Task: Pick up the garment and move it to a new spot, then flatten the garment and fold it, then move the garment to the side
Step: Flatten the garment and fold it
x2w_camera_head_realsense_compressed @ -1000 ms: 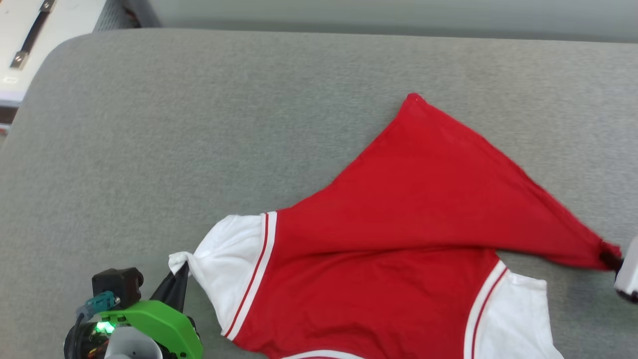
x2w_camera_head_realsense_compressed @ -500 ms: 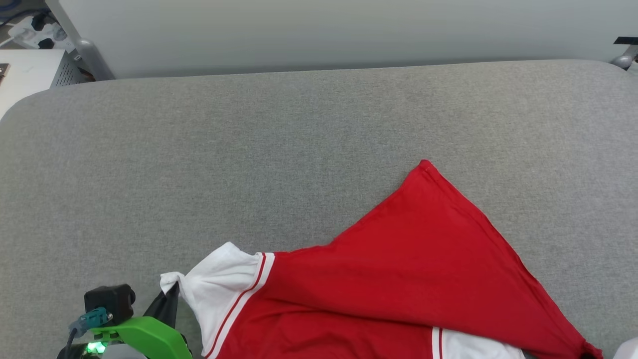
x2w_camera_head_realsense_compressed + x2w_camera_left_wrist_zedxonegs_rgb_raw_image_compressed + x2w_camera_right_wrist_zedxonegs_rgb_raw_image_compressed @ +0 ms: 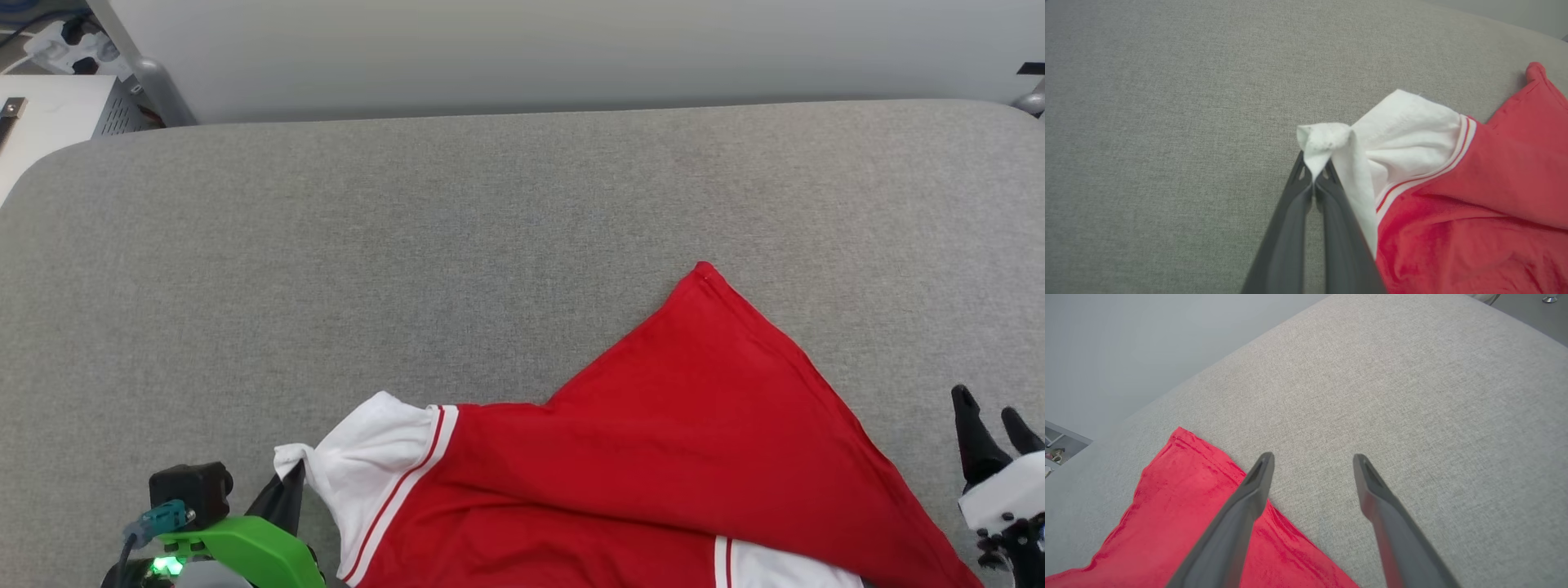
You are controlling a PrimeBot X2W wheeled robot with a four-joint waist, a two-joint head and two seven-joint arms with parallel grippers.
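Pinching the white sleeve (image 3: 1412,126) tip, the left gripper (image 3: 1314,181) holds the shirt (image 3: 653,457), doubled over on the grey cushion (image 3: 408,245) — the right gripper (image 3: 1312,461) gapes wide, empty (just beside the red hem (image 3: 1282,535)). Flattening, folding and moving aside look undone.

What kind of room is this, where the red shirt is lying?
Probably a workroom or lab: the red shirt lies on a big grey padded surface, a plain pale wall stands behind it, and a power strip sits in the far corner.
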